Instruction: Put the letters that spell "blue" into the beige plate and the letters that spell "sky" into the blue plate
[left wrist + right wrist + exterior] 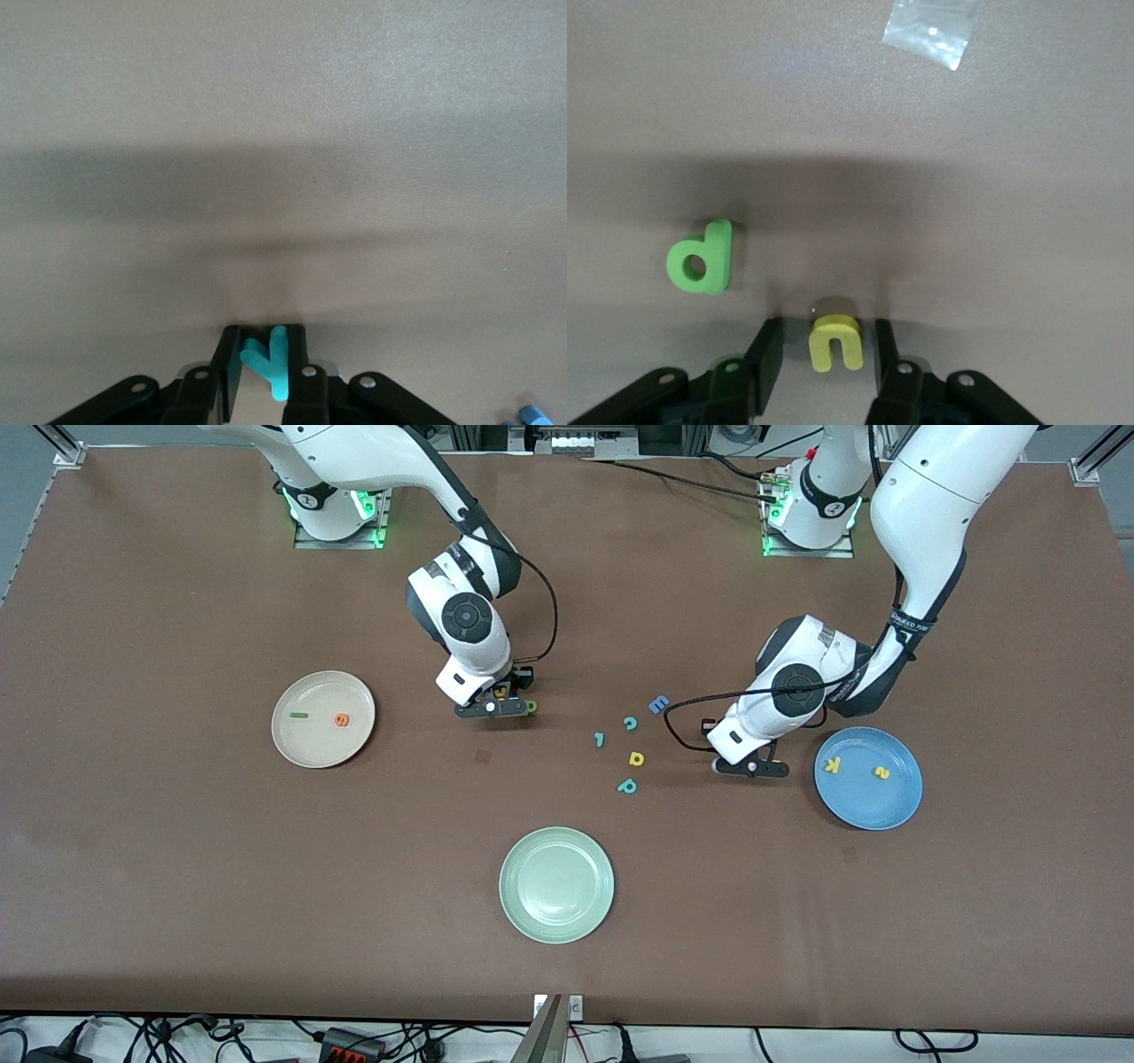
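My left gripper [751, 766] [263, 335] is low at the table beside the blue plate [895, 808], closing on the teal "y" [276, 363]. In that plate lie the yellow "k" [831, 764] and yellow "s" [881, 772]. My right gripper [496, 707] [827, 326] is open and down at the table, with the yellow "u" [835, 343] between its fingers and a gap on each side. The olive-green "b" [700, 258] [531, 708] lies just beside it. The beige plate [310, 748] holds the dark-green "l" [299, 715] and the orange "e" [341, 720].
Between the two grippers lie a blue "E" [658, 705], teal "c" [630, 724], teal "l" [600, 739], yellow "a" [636, 759] and teal "p" [627, 786]. A pale green plate [556, 884] sits nearer the front camera.
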### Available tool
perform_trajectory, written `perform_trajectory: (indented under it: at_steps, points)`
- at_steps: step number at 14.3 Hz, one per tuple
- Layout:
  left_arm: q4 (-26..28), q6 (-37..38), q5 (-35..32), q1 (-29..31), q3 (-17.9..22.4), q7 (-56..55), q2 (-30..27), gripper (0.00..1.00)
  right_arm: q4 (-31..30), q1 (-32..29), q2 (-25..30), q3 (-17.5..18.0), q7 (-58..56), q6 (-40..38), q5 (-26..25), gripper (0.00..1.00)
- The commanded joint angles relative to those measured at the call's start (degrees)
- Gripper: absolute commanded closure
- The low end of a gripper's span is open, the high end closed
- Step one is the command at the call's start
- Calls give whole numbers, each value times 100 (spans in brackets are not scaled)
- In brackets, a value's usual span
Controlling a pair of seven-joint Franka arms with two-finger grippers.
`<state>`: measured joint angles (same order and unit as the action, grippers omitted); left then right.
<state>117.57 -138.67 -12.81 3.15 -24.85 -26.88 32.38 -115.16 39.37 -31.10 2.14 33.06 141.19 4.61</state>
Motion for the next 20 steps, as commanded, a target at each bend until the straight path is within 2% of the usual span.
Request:
perform_trajectory:
  at_steps: [1,5,7,8,11,13,17,20]
  points:
    - [29,-55,-134,-25,-38,-133,14,86,108,53,-98,-39,78,-13,-92,59]
    - [-58,120,-134,10,-38,-133,-82,87,108,88,-98,-39,87,-57,-92,64]
    - [-382,714,-134,10,-55,-133,-161,89,99,88,-98,-39,87,-57,-92,65]
    - [-653,1171,-142,10,-55,-116,-196,89,99,88,-98,-39,87,-57,-92,69]
    - [-1427,2437,-177,115,-29,60,-206,89,99,62,-98,-39,60,-66,-92,92]
    - [-1701,2809,-387,369,-20,584,-171,89,116,18,-37,-39,43,-66,-101,95]
    - [-1702,2732,-1511,1186,-29,2192,-4,89,169,-358,358,-162,-141,-240,-101,95]
    - [-1624,2302,-1505,1565,-38,2818,198,86,143,-999,587,-162,-624,-766,-127,95]
